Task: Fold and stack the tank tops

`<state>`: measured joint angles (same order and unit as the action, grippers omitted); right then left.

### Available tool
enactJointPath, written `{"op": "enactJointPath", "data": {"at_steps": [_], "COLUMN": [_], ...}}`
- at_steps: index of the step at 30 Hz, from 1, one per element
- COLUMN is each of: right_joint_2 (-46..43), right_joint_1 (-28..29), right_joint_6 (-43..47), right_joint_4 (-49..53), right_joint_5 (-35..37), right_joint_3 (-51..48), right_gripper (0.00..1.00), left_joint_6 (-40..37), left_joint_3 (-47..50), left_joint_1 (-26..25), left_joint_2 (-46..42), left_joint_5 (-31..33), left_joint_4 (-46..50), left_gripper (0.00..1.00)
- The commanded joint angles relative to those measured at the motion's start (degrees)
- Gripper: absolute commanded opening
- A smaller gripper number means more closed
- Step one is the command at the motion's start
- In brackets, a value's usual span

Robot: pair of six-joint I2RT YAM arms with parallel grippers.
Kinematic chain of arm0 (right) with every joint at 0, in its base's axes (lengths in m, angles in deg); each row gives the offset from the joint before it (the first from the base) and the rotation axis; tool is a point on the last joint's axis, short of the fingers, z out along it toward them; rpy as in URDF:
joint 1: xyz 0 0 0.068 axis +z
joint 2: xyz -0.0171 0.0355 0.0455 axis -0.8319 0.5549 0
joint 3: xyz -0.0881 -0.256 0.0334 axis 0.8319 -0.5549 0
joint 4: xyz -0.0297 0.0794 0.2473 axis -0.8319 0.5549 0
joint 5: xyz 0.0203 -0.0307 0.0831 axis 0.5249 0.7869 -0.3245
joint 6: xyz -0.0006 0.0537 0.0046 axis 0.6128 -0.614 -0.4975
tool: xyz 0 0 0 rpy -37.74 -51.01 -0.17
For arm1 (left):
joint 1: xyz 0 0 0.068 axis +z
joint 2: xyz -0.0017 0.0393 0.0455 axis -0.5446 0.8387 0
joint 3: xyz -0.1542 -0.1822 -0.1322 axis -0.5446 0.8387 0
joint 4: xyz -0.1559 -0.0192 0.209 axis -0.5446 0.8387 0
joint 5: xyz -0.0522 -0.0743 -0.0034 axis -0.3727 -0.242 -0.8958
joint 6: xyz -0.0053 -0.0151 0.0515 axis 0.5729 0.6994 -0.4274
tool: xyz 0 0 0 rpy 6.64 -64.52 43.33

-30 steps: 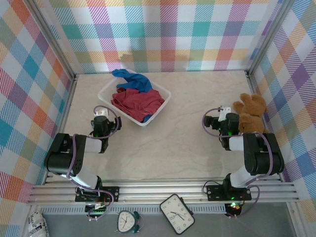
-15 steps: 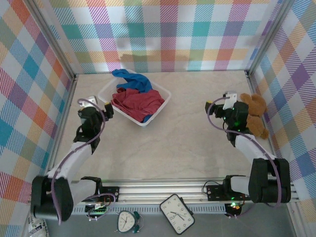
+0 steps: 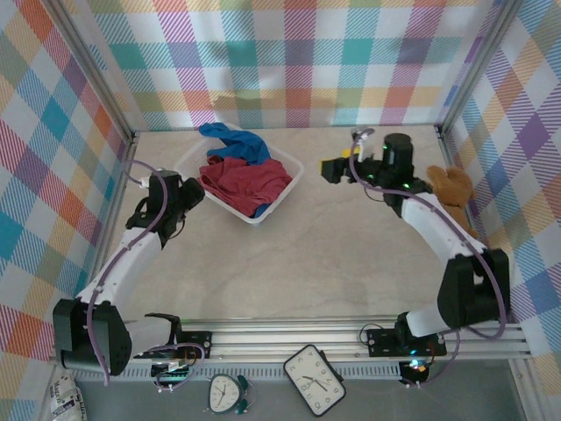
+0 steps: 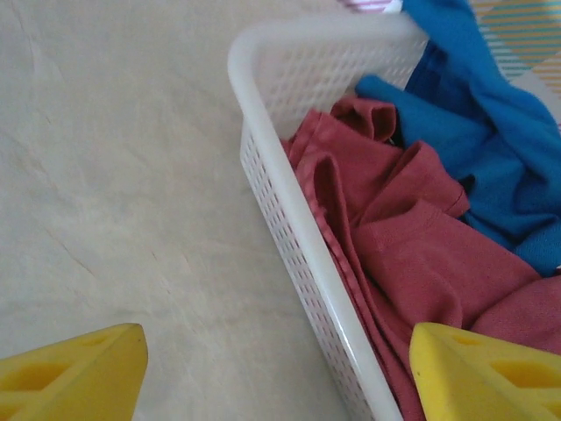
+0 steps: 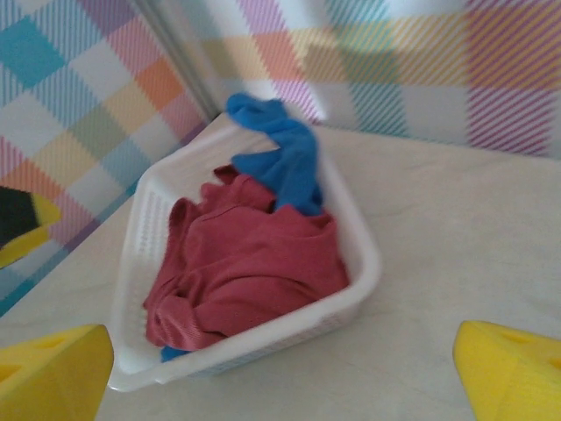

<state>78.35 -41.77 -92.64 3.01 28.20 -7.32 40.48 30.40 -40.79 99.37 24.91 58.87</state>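
Jaws spread wide on both arms, pinching nothing. Dark red cloth tank tops (image 3: pixel 247 182) (image 4: pixel 412 254) (image 5: pixel 245 263) crumpled in one heap inside the white plastic mesh basket (image 3: pixel 279 195) (image 4: pixel 289 219) (image 5: pixel 359 289), folds too tangled to separate one garment from another. Bright blue cloth tank top (image 3: pixel 235 143) (image 4: pixel 491 149) (image 5: pixel 285 158) bunched at the far end, draped over the far rim, a scrap also peeking out under the red at the near corner; remainder buried. Basket set askew at the far left of the pale marbled table (image 3: pixel 333 254).

Left gripper (image 3: pixel 181 195) (image 4: pixel 280 386) close by the basket's left wall, contact impossible to judge; yellow fingertips (image 4: pixel 79 373) cut off by the lower frame edge, one over bare table, the other over red cloth. Right gripper (image 3: pixel 337 168) (image 5: pixel 280 368) right of the basket, apart from it, facing it, tips likewise cropped and blurred. Brown plush teddy bear (image 3: pixel 451 189) at the right wall, partly hidden behind the right arm.
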Motion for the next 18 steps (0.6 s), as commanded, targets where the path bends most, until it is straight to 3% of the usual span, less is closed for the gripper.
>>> {"op": "enactJointPath", "data": {"at_steps": [1, 12, 18], "right_joint_2": [6.6, 26.1, 31.7], "right_joint_1": [4.4, 14.7, 18.3], "right_joint_6": [1.3, 8.6, 18.8], "right_joint_4": [8.5, 20.3, 26.6], "right_joint_5": [-0.4, 10.4, 14.3], "right_joint_3": [6.3, 26.8, 34.1], "right_gripper": [0.99, 0.95, 0.94], "left_joint_6": [10.1, 19.2, 20.1], "left_joint_3": [-3.4, -8.8, -11.6], "left_joint_1": [-1.7, -4.5, -5.0], "left_joint_2": [3.5, 18.3, 22.6], "left_joint_5": [-1.6, -5.1, -5.8], "left_joint_4": [2.3, -5.5, -3.6], "left_gripper": [0.77, 0.66, 0.42]}}
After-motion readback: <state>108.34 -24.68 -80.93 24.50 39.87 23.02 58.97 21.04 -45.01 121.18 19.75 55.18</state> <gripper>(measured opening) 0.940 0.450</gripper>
